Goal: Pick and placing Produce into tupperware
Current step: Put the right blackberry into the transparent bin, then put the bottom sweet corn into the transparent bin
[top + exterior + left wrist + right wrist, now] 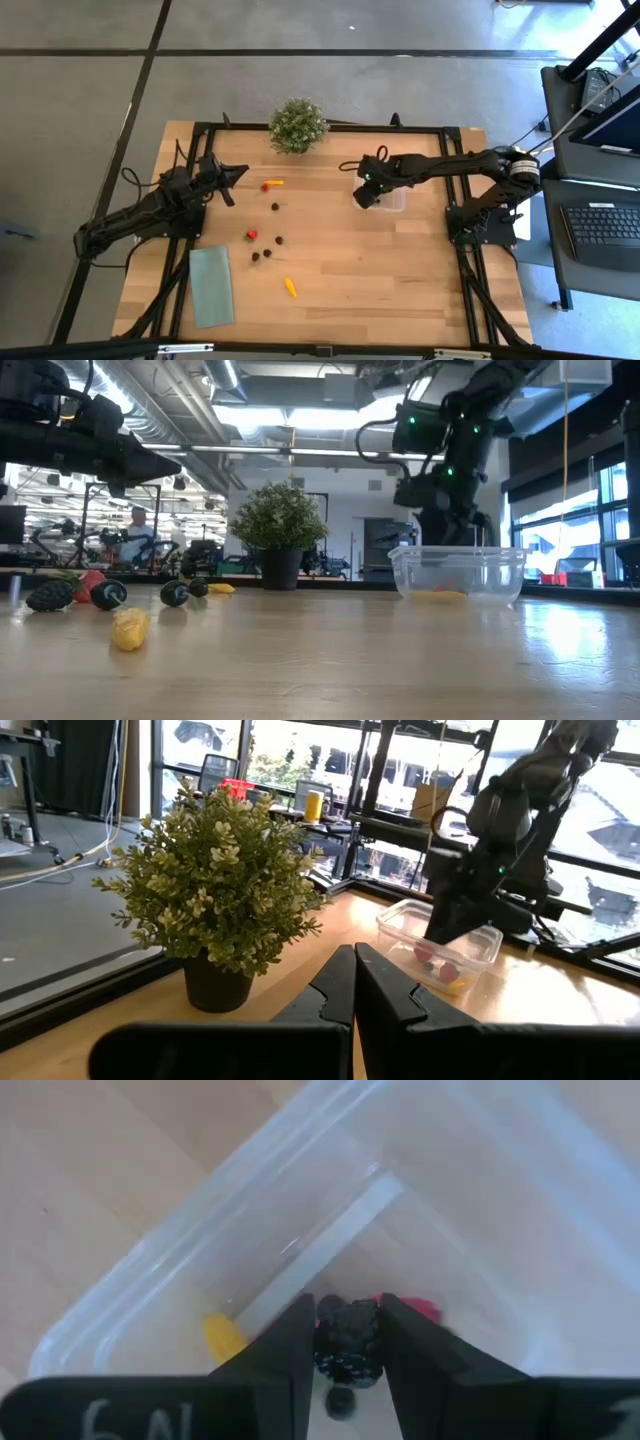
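Dark berry (348, 1342) pinched in right hand (346, 1350), poised over tupperware (300, 1240) at desk's right-centre. Placing step; next likely release inside. More produce (268, 238) mid-desk. Left hand (354, 990) closed, empty, waited near plant (215, 885).

Place: you're in a robotics lab or workshop.
Ceiling: bare silver ducts (165, 422) and strip lights.
Background: more dark robot rigs (60, 542), a seated person (133, 532).
Beside table: open black laptop (606, 225).
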{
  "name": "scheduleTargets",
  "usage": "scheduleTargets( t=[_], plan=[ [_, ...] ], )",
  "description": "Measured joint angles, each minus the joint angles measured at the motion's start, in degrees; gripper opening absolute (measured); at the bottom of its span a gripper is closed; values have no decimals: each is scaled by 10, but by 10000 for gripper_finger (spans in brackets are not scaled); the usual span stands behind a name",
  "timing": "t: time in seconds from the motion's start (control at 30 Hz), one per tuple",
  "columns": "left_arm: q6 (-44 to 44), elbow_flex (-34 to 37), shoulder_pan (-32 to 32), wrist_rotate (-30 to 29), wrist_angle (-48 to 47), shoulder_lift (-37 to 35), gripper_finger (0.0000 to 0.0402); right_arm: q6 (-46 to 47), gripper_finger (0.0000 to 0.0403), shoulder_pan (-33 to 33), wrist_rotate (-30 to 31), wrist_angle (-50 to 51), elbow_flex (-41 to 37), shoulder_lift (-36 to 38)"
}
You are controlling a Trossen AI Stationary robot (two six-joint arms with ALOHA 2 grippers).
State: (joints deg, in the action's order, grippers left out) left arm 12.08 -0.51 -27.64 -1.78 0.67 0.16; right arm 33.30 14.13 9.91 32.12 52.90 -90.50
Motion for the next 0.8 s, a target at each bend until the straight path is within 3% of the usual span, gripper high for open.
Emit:
scheduleTargets(
  t=[0.53, 0.67, 0.8],
  plan=[
    [0, 0, 0, 0, 0, 0, 0, 24, 138, 0, -19, -26, -22, 0],
    [0, 0, 0, 0, 0, 0, 0, 9, 176, 0, -20, -46, -22, 0],
    [0, 0, 0, 0, 0, 0, 0, -5, 241, 0, -22, -46, -18, 0]
  ],
)
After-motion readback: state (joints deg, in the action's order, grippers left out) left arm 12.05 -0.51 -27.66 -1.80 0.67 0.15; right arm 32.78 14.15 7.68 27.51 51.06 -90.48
